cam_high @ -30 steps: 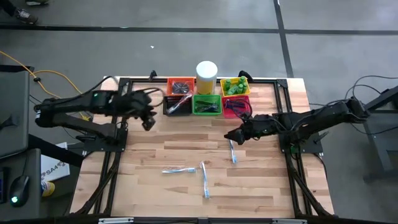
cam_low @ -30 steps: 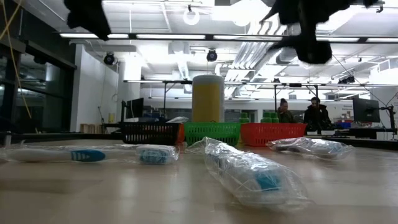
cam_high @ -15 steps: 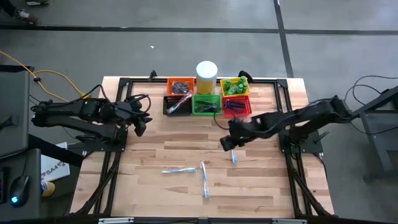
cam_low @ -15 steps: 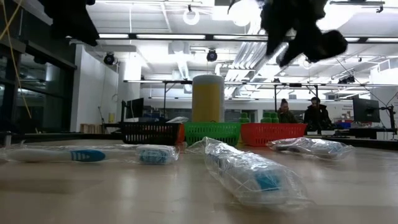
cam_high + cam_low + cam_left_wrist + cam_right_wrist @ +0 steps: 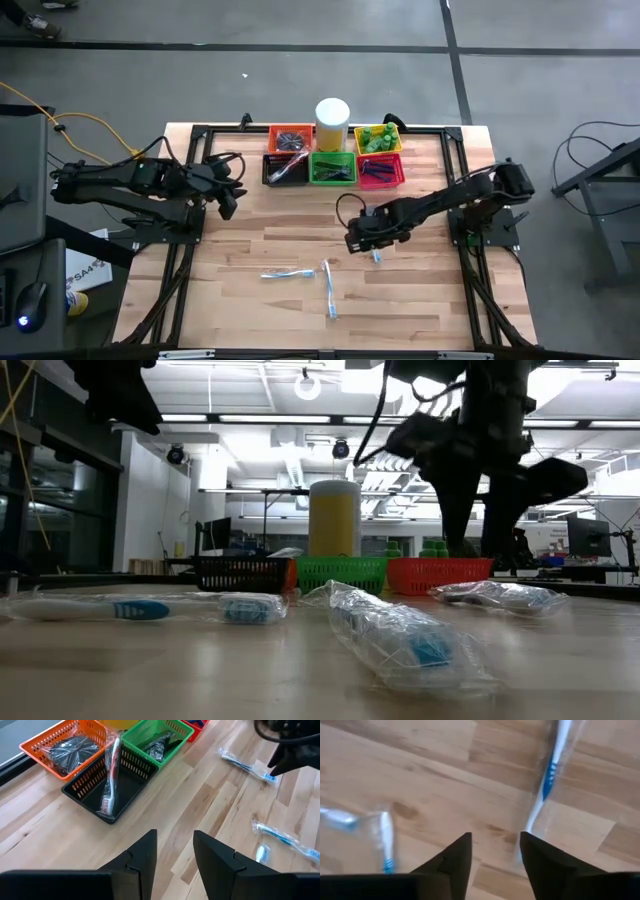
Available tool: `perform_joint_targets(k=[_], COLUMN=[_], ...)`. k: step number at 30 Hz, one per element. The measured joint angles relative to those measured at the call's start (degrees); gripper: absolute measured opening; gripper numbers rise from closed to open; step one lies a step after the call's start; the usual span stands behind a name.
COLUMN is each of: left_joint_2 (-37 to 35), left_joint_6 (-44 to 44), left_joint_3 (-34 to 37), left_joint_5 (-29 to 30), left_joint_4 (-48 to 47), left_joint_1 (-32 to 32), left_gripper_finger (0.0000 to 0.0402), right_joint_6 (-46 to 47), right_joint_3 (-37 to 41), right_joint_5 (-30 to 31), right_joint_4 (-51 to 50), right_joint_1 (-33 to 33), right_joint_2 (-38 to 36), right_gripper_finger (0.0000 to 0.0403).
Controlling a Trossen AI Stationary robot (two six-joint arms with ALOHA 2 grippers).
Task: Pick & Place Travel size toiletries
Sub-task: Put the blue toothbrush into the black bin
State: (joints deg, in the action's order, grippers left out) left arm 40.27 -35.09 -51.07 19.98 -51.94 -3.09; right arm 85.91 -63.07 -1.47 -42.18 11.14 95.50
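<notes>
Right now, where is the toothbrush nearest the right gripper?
In the high view, the wrapped toothbrush lies on the table's right half, just beside the right gripper, below the red basket.

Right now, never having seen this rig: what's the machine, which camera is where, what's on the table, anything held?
It is a two-armed robot at a wooden table. One camera looks straight down, one sits at tabletop height, and one rides on each wrist.

Three clear-wrapped toothbrushes lie loose on the wood: one by the right gripper, two more nearer the front edge. At the back stand small mesh baskets holding sorted items, and a tall white cylinder. The black basket already has a toothbrush in it.

The right gripper hangs low with open fingers beside its toothbrush, gripping nothing. The left gripper waits open and empty near the baskets.
</notes>
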Motion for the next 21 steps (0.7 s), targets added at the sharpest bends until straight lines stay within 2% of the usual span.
perform_joint_targets(k=[5,8,15,21], left_joint_2=[0.0,0.0,0.0,0.0], left_joint_6=[0.3,0.3,0.1,0.1], left_joint_3=[0.0,0.0,0.0,0.0], left_joint_5=[-0.1,-0.1,-0.3,-0.3], left_joint_4=[0.0,0.0,0.0,0.0], left_joint_1=[0.0,0.0,0.0,0.0], left_gripper_finger=[0.0129,0.0129,0.0129,0.0129], right_joint_6=[1.5,1.5,1.5,4.1], right_joint_3=[0.0,0.0,0.1,0.1], right_joint_5=[1.0,3.5,3.6,1.1], right_joint_4=[-4.2,-7.0,-4.4,-4.3], right_joint_1=[-0.7,-0.7,0.5,2.4], right_joint_2=[1.6,2.0,3.8,7.3], right_gripper_finger=[0.0207,0.0221,0.0224,0.0214])
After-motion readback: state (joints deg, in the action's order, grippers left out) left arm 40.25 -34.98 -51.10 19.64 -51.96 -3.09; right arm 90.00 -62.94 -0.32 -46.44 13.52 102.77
